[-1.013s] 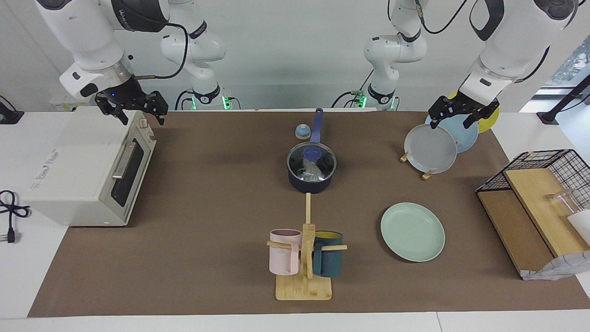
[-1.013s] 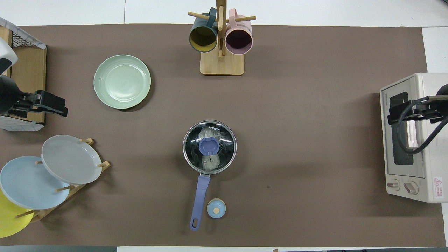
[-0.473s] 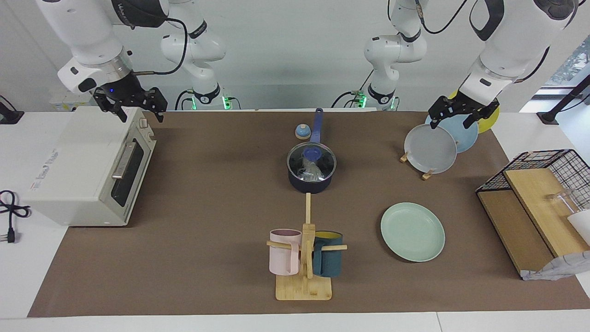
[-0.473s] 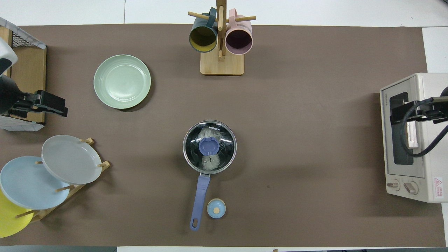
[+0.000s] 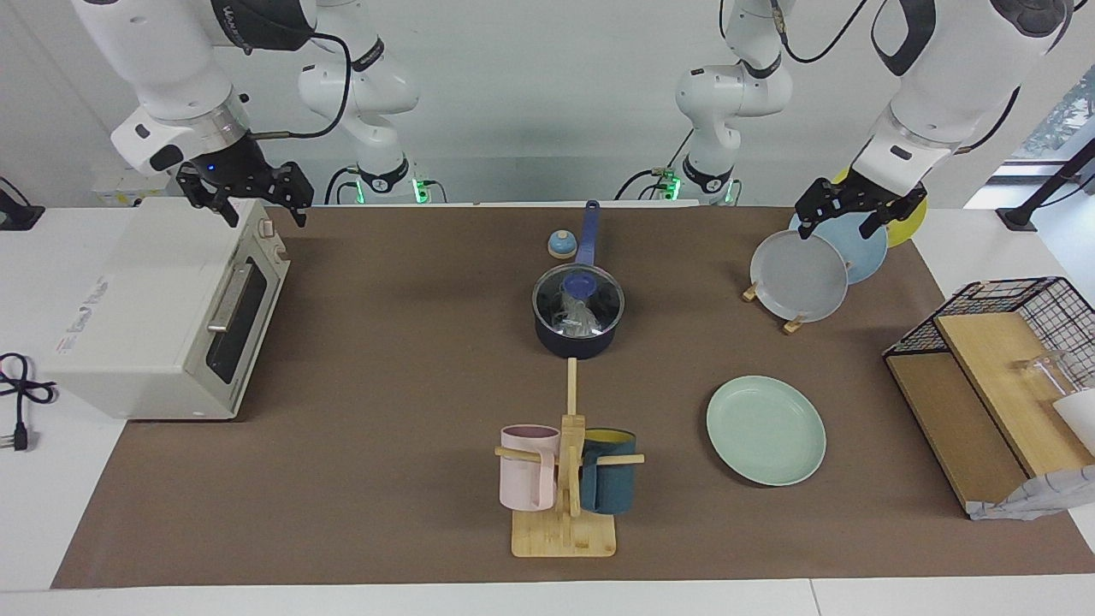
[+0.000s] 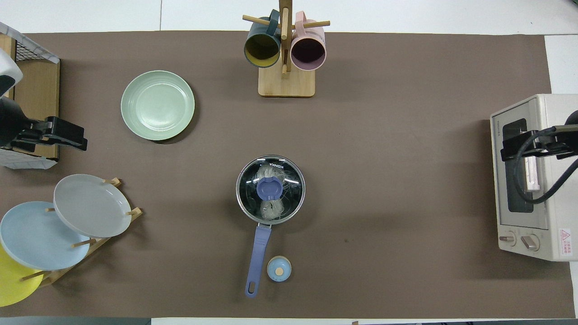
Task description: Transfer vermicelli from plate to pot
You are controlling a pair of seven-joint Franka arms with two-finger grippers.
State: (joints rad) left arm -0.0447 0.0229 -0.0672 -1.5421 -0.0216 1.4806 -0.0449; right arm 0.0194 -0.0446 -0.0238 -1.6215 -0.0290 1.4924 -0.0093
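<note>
The dark navy pot [image 5: 575, 340] [image 6: 240, 205] stands mid-table, its long blue handle toward the robots and a glass lid [image 5: 604, 299] [image 6: 291, 180] with a blue knob on it. The white vermicelli [image 5: 582, 319] [image 6: 270, 209] lies inside, seen through the glass. The mint-green plate [image 5: 766, 429] [image 6: 157, 104] lies bare, farther from the robots, toward the left arm's end. My left gripper [image 5: 837, 224] [image 6: 67, 136] hangs open near the plate rack, holding nothing. My right gripper [image 5: 265, 216] [image 6: 512, 149] hangs open over the toaster oven, also holding nothing.
A white toaster oven [image 5: 162, 308] [image 6: 528, 180] sits at the right arm's end. A wooden rack holds grey [image 5: 800, 275], light-blue and yellow plates. A mug tree [image 5: 565, 479] [image 6: 285, 58] stands farthest from the robots. A small blue timer [image 5: 561, 245] [image 6: 279, 269] sits beside the pot handle. A wire basket [image 5: 1018, 295] is at the left arm's end.
My right gripper has risen a little over the toaster oven. The left arm, pot, plate and vermicelli have not moved.
</note>
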